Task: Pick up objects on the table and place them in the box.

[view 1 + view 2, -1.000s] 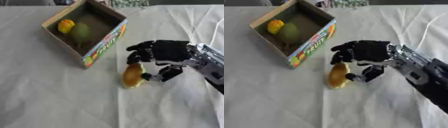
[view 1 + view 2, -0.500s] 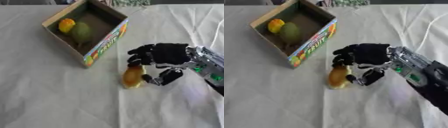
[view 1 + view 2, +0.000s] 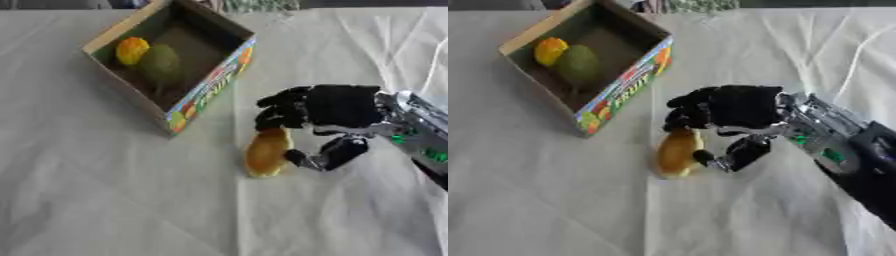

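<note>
Right hand (image 3: 337, 107) curled round brown-topped bread bun (image 3: 266, 152), thumb at its side, fingers over its top; bun down on white-clothed table (image 3: 105, 200), just beside box (image 3: 208, 89). Inside box: orange fruit (image 3: 132, 49), green fruit (image 3: 161, 62). Two placed; one left. Left hand unseen.

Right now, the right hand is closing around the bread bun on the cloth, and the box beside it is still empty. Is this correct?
Not quite. The box is not empty: the left eye view shows an orange-yellow fruit and a green fruit inside it. Nor is the right hand closing: it is curled around the bread bun on the cloth.
</note>
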`<state>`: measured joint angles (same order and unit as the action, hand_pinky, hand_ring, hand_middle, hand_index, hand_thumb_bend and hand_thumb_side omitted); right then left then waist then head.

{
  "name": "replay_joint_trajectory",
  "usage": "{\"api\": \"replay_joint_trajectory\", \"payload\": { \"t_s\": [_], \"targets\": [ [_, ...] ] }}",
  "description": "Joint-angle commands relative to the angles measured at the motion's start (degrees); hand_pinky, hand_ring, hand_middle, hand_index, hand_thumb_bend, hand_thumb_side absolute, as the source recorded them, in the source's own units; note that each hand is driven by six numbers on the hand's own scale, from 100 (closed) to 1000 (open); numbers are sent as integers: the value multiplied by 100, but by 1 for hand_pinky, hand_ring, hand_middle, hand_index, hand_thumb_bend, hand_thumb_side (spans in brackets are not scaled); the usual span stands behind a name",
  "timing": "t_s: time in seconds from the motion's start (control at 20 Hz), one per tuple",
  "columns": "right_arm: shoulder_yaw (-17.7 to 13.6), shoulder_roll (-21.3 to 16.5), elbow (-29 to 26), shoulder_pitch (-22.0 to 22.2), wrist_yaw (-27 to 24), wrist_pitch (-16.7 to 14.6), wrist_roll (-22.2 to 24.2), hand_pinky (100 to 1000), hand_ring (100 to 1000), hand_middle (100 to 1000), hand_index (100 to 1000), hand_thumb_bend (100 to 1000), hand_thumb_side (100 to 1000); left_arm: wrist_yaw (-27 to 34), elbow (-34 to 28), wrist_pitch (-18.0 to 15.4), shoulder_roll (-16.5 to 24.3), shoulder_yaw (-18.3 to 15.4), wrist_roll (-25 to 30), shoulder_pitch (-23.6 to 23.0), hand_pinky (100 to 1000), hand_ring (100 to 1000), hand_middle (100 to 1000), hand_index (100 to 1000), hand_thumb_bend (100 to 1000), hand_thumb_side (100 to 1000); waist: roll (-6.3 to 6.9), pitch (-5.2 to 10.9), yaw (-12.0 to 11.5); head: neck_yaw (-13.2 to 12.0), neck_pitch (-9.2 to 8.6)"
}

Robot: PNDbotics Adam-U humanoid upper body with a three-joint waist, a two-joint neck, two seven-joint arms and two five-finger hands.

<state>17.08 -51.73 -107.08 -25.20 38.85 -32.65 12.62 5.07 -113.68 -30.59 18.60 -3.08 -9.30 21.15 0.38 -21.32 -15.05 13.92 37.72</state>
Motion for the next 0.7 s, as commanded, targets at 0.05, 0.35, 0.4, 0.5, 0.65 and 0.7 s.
{"api": "replay_joint_trajectory", "payload": {
  "t_s": [0.05,0.35,0.4,0.5,0.65,0.7],
  "targets": [
    [-228,-283,-529,-23,-76,164,-103,892,1000,895,959,181,481,28,-91,-8,103,-35,5,16,812,816,796,893,100,507,8,119,14,-21,-72],
    [-273,-350,-748,-48,388,14,-305,888,1000,908,957,274,569,25,-91,-11,105,-31,6,-2,813,817,795,893,100,512,28,113,47,-15,-89],
    [-259,-350,-749,-46,476,-18,-313,889,1000,910,957,277,578,26,-91,-11,103,-29,8,-5,813,817,794,893,100,513,32,109,50,-11,-92],
    [-230,-343,-750,-39,610,-57,-290,891,1000,912,958,285,588,28,-91,-11,97,-25,15,-11,813,817,795,894,100,516,40,100,51,-1,-102],
    [-201,-335,-751,-13,751,-68,-187,894,1000,915,958,303,618,33,-91,-11,88,-23,24,-19,813,817,795,894,100,519,50,85,51,12,-122],
    [-197,-330,-751,-4,794,-63,-151,894,1000,915,958,307,625,36,-91,-11,85,-23,26,-20,813,818,795,894,100,520,51,81,51,16,-129]
  ]
}}
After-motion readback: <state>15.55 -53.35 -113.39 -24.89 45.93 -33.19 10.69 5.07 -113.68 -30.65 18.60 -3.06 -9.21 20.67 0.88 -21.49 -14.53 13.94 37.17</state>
